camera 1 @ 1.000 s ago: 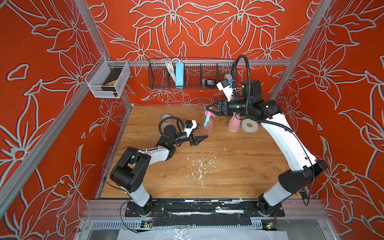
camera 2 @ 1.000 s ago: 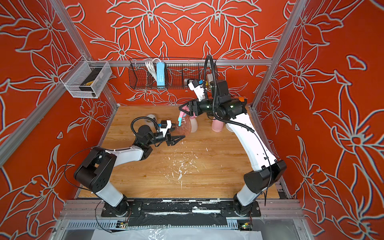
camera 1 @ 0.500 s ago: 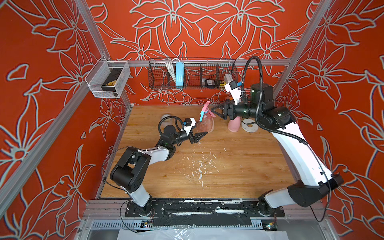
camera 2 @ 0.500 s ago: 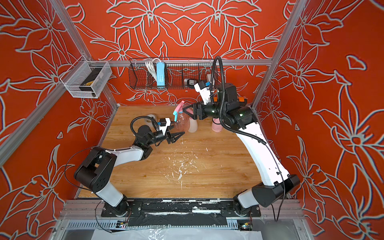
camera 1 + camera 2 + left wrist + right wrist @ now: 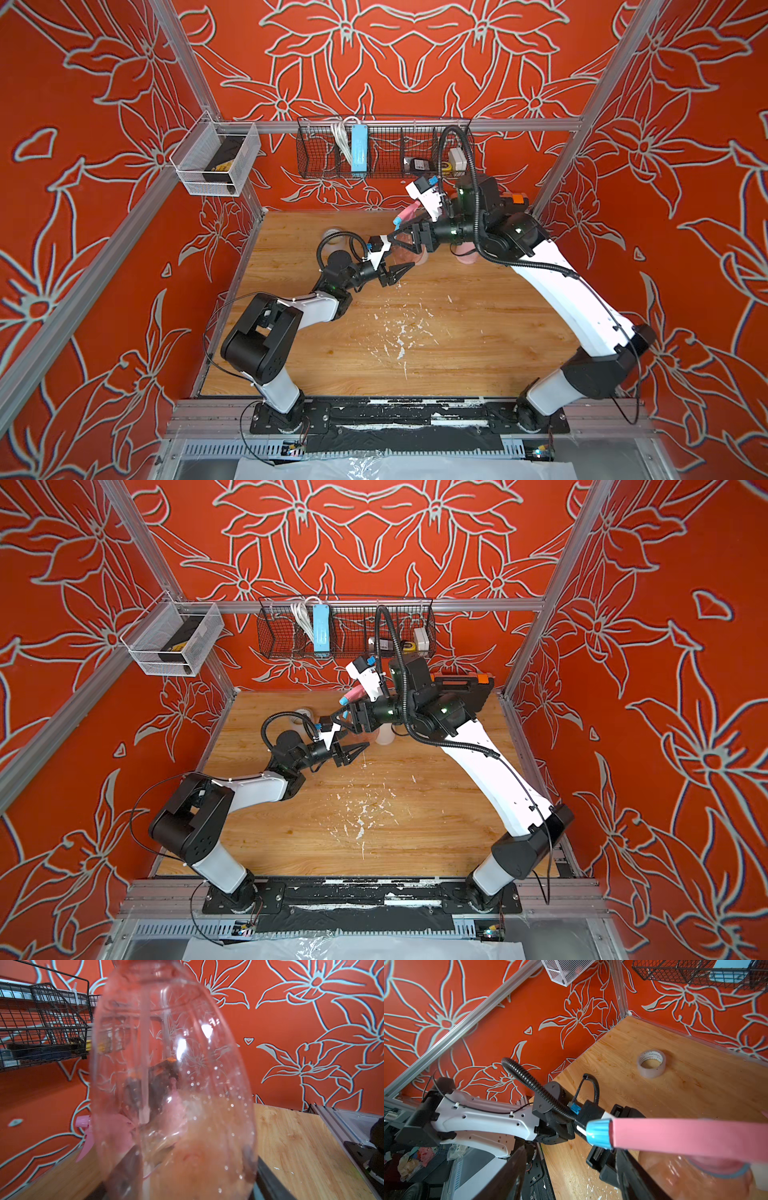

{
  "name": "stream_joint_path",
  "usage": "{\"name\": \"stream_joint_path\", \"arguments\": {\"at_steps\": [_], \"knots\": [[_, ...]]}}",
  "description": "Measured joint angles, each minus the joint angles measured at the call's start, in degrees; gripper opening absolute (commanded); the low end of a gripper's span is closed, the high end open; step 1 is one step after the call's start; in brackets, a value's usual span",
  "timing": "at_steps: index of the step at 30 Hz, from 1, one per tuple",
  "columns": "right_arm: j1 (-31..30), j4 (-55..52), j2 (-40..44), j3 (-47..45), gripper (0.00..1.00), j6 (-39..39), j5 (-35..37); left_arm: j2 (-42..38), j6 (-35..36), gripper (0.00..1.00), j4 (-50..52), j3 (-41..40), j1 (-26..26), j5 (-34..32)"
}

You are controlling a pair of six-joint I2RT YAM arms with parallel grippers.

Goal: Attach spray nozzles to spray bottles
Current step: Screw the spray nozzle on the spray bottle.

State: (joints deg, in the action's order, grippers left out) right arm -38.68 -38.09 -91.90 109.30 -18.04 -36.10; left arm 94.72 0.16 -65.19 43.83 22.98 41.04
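Note:
My left gripper (image 5: 401, 270) is shut on the base of the transparent orange-pink spray bottle (image 5: 172, 1076), which stands upright on the table. A pink spray nozzle with a blue tip (image 5: 405, 214) sits on its neck, and its dip tube (image 5: 144, 1064) hangs inside. My right gripper (image 5: 392, 241) reaches in from the right at neck height. In the right wrist view its jaws stand apart with only table between them. The nozzle head (image 5: 675, 1136) lies across just above one finger (image 5: 633, 1174). A pink bottle (image 5: 465, 254) and a white bottle (image 5: 384, 735) stand behind.
A clear tape roll (image 5: 651, 1062) lies near the back left of the table. An all-pink nozzle tip and trigger (image 5: 84, 1132) shows beside the held bottle. Wire baskets (image 5: 382, 149) hang on the back wall. A black and orange case (image 5: 461, 688) stands back right. White flecks (image 5: 399, 336) dot the table.
The nozzle head has swung from pointing towards the front to pointing left and slightly to the front. The right arm reached over, then drew its elbow back. The left gripper has stayed on the bottle.

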Motion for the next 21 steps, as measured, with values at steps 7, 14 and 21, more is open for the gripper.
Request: {"name": "stream_joint_path", "arguments": {"at_steps": [7, 14, 21], "knots": [[-0.7, 0.72, -5.51, 5.81, 0.68, -3.32, 5.84, 0.0, 0.04, 0.44, 0.2, 0.0, 0.7, 0.02], [-0.87, -2.78, -5.81, 8.66, 0.71, -2.25, 7.74, 0.02, 0.46, 0.44, 0.2, 0.02, 0.7, 0.15], [1.33, -7.89, -3.48, 16.17, 0.76, 3.96, 8.87, 0.17, 0.66, 0.44, 0.17, 0.59, 0.68, 1.18]]}}
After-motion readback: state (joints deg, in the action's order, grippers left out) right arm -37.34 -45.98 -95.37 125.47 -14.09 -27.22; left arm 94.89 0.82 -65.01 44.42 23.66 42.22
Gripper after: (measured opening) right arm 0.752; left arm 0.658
